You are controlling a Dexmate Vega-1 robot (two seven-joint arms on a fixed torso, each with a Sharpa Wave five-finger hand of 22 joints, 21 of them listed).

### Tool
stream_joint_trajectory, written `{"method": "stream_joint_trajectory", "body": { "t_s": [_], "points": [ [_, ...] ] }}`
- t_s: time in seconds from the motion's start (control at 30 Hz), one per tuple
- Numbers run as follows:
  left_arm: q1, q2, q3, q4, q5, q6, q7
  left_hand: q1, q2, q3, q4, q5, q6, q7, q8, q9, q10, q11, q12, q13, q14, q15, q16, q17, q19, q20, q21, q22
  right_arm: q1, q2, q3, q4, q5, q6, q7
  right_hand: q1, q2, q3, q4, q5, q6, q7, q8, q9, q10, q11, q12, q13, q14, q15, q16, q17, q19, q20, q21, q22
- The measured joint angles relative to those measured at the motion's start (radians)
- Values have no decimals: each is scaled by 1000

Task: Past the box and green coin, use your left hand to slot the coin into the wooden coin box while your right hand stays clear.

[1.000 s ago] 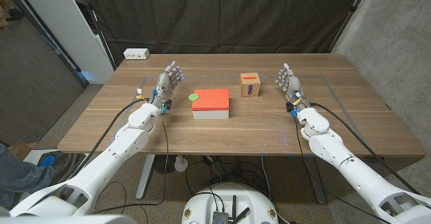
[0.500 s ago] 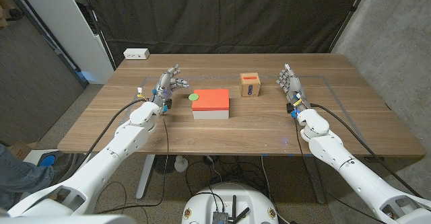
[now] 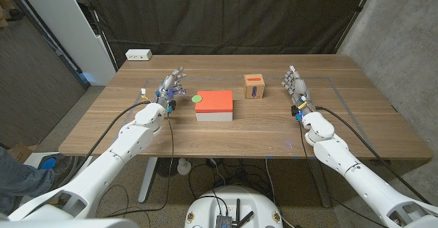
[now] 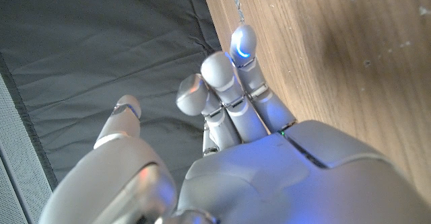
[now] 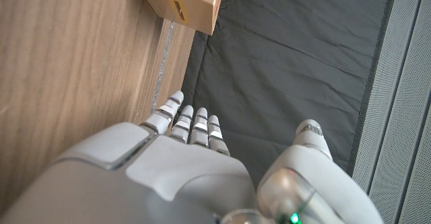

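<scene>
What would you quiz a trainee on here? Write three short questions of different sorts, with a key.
1. True or false: the green coin lies on the orange box.
2. Which hand is nearer the coin: A) left hand, B) right hand?
3. Fill in: the wooden coin box stands on the ____.

Key: 1 true; 2 A; 3 table.

Lab test bay — black curtain [image 3: 226,16] backdrop, wooden table [image 3: 233,135], concrete wall [image 3: 404,43].
</scene>
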Motion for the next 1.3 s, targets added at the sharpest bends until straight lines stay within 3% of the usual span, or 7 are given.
{"method": "stream_joint_trajectory", "body": {
  "t_s": [0.4, 0.6, 0.73, 0.97, 1.13, 1.3],
  "points": [
    [24, 28, -14, -64, -6, 49, 27, 11, 22, 46, -25, 11, 54, -4, 8, 0, -4, -3, 31, -8, -10, 2, 18, -4, 0, 0, -16, -23, -27, -8, 5, -42, -14, -6, -34, 0, 0, 4, -4, 0, 0, 0, 0, 0, 4, 4, 0, 0, 5, 5, 0, -5, 4, 4, 0, 0],
    [38, 39, -26, -90, -28, 73, 28, 30, 24, 97, -23, 18, 86, -22, 8, 5, -4, -4, 41, -36, 0, 0, 92, 44, 15, -4, 86, 147, -41, -11, 9, -60, -20, -8, -52, 8, 8, 4, -4, 0, 5, -5, 0, 0, 11, 0, 0, 0, 9, 1, 0, -5, 4, 4, 0, 0],
    [52, 47, -39, -111, -42, 87, 32, 45, 37, 124, -28, 26, 118, -29, 15, 5, -4, -4, 40, -52, 0, 0, 116, 59, 6, -4, 102, 191, -50, -12, 11, -69, -23, -8, -60, 8, 8, 8, -8, 0, 5, -5, 0, 0, 14, 3, 0, 0, 11, 0, 0, -8, 9, -2, 0, 0],
    [76, 64, -63, -148, -86, 126, 38, 162, 33, 167, -50, 30, 193, -50, 39, 14, -4, -4, 70, -84, -2, 2, 141, 50, 1, -2, 105, 182, -67, -13, 15, -86, -27, -7, -74, 8, 8, 8, -8, 0, 5, -5, 0, 0, 18, 7, 0, 0, 16, 5, 0, -9, 14, 3, 0, 0],
    [95, 81, -84, -177, -147, 179, 45, 246, 18, 171, -48, 30, 219, -59, 58, 26, -5, -5, 90, -116, -2, 2, 152, 19, 1, -2, 105, 173, -83, -14, 16, -99, -31, -4, -81, 14, 14, 10, -10, 0, 5, -5, 0, 0, 18, 7, 0, 0, 16, 5, 0, -9, 14, 3, 0, 0],
    [112, 100, -102, -202, -147, 179, 45, 287, 8, 166, -43, 30, 222, -61, 62, 43, -7, -7, 117, -134, 4, 7, 166, -2, 1, -2, 110, 166, -83, -14, 16, -99, -34, -2, -86, 14, 14, 12, -12, 0, 5, -5, 0, 0, 23, 2, 0, 0, 16, 5, 0, -9, 14, 3, 0, 0]
  ]
}}
